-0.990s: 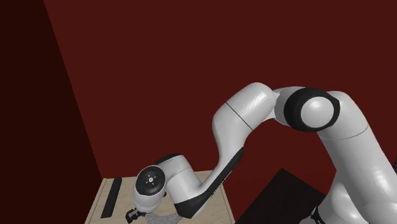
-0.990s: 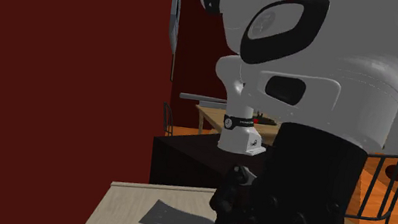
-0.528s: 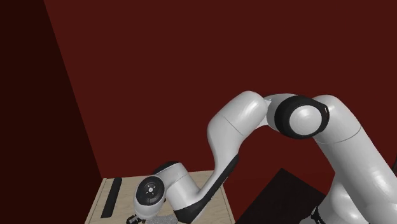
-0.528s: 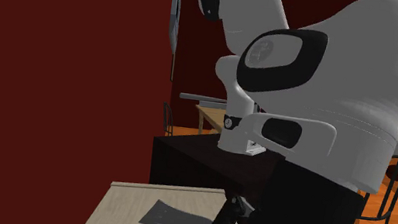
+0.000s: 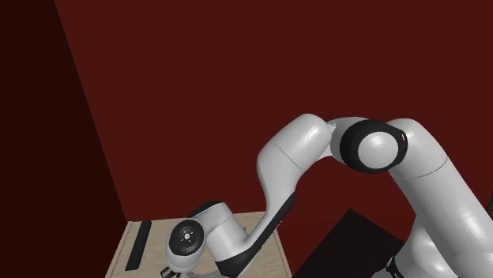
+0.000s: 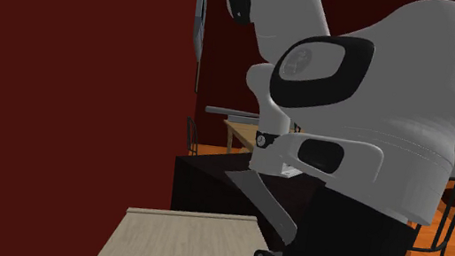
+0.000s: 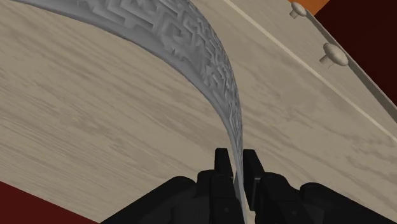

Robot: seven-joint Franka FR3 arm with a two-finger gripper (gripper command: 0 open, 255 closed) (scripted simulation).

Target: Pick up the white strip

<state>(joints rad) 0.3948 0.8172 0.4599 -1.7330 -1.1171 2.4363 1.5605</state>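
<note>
Over the pale wood bench (image 7: 95, 127) your jaws are clamped on the strip (image 7: 213, 70), its edge pinched between both fingers (image 7: 221, 167). You can see that the strip is grey with a maze-like relief, and it curves away from the jaws across the bench. From the second exterior view it slants (image 6: 265, 206) above the bench beside the arm (image 6: 398, 108)
</note>
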